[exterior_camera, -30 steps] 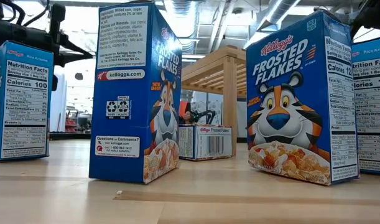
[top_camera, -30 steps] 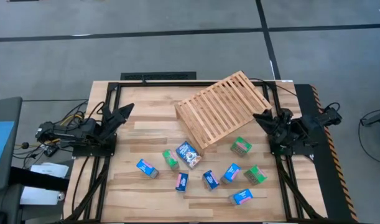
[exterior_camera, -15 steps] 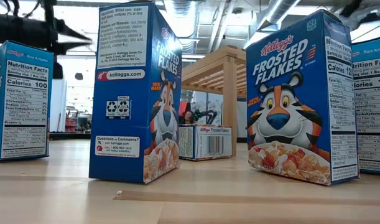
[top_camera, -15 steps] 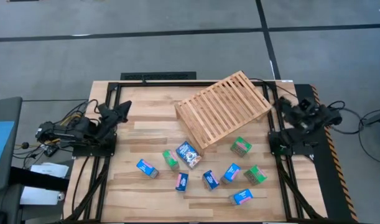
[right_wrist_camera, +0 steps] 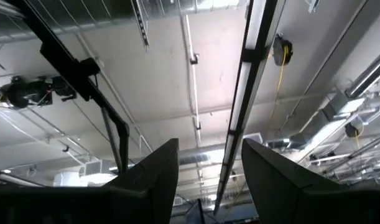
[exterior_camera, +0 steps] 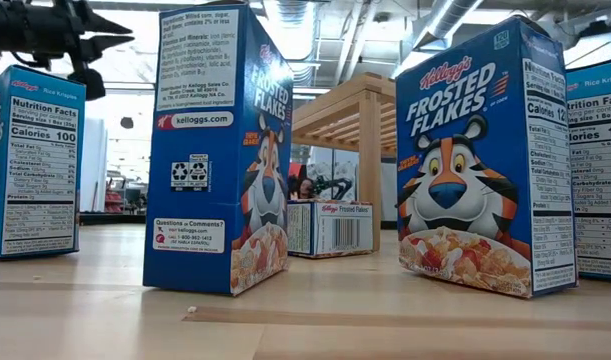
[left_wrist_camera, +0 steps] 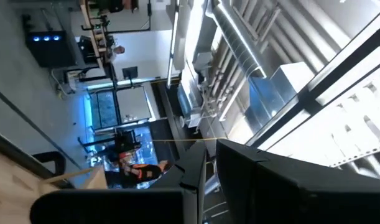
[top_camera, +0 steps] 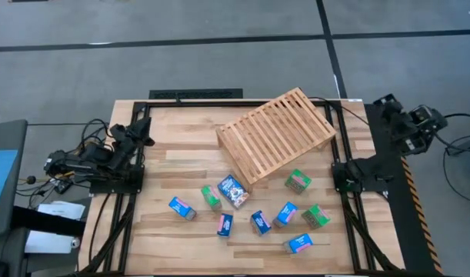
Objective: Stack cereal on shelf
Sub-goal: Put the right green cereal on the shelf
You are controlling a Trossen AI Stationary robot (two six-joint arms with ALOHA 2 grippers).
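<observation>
Several small cereal boxes, blue, green and pink-blue, stand or lie scattered on the table's near half, among them a bigger blue one (top_camera: 234, 190), a green one (top_camera: 298, 181) and a pink-blue one (top_camera: 299, 244). In the low view, Frosted Flakes boxes (exterior_camera: 217, 150) (exterior_camera: 475, 160) stand upright on their bases. The light-wood slatted rack (top_camera: 275, 132) stands at the far middle, turned askew. My left gripper (top_camera: 142, 131) is shut and empty at the table's left edge. My right gripper (top_camera: 385, 104) is open and empty beyond the far right corner; its wrist view (right_wrist_camera: 205, 180) looks at the ceiling.
A black frame (top_camera: 195, 95) runs along the table's far edge and down both sides. Cables (top_camera: 92, 142) lie by the left arm's base. The boxes stand close together near the front middle, with bare planks (top_camera: 173, 165) between the left arm and the rack.
Both arms have drawn back from the table. My right gripper has gone from beside the rack's right corner out past the table's right edge and toward the far side, tipping upward. My left gripper has pulled back toward the left edge and tipped upward. The boxes and rack have not moved.
</observation>
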